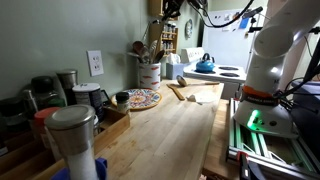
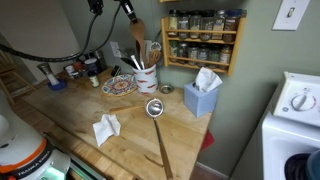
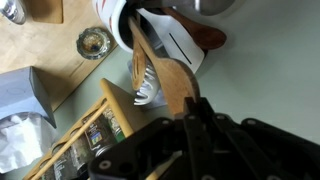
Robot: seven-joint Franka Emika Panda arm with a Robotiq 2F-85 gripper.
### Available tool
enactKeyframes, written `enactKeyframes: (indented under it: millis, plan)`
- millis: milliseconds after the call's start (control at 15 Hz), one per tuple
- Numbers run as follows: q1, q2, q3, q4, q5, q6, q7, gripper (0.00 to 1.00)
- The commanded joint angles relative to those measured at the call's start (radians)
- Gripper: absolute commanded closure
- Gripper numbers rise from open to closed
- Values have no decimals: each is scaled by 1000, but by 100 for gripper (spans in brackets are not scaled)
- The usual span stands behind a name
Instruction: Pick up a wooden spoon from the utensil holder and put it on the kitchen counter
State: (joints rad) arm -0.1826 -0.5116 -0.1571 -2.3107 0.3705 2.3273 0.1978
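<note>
The cream-white utensil holder (image 2: 146, 78) stands on the light-wood kitchen counter (image 2: 70, 120) near the wall, with several utensils in it. It also shows in the other exterior view (image 1: 150, 73) and at the top of the wrist view (image 3: 118, 25). My gripper (image 2: 129, 14) is above the holder, shut on the upper end of the pale wooden spoon (image 2: 137, 34). The spoon is raised, with its lower end still at the holder's mouth. In the wrist view the jaws (image 3: 192, 108) clamp the wood (image 3: 165, 85).
A metal ladle (image 2: 155, 108) with a long handle lies on the counter in front of the holder. Around it are a blue tissue box (image 2: 200, 99), a patterned plate (image 2: 118, 88) and a white napkin (image 2: 106, 128). A spice rack (image 2: 203, 40) hangs on the wall. A steel-lidded jar (image 1: 72, 135) stands near the camera.
</note>
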Motion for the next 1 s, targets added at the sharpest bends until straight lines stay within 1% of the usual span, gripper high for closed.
enactKeyframes:
  millis: [0,467,600,733,933]
  plan:
    - [-6,-62,13,-8,-16,-63,63,98]
    - [-8,-166,51,-3,-16,-105,138,98]
    - [-12,-185,61,3,-21,-137,166,98]
    - [-15,-206,66,12,-23,-195,194,98]
    - [0,-236,55,25,-14,-338,190,98]
